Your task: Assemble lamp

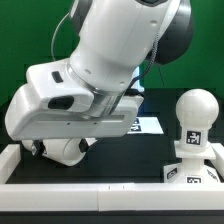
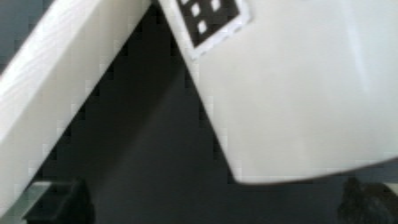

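Reaching low over the black table top (image 1: 150, 148), the arm (image 1: 110, 60) fills most of the exterior view, its wrist bent down toward that view's left. There the gripper (image 1: 62, 150) sits close to the surface, with a rounded white part, probably the lamp shade (image 1: 66, 152), beneath it; the fingers are in sight, open and not clasping the part. In the wrist view a large white tagged part (image 2: 294, 100) lies tilted close before the camera over the dark table, and two dark fingertips (image 2: 54, 200) show at the frame's corners, apart from each other. A white rail (image 1: 90, 168) borders the table's near edge. A marker tag (image 1: 146, 124) lies flat on the table behind the gripper. Well to the exterior view's right of the gripper, the bulb (image 1: 195, 108) stands upright on the base (image 1: 192, 165). Behind everything hangs a green backdrop (image 1: 30, 40).
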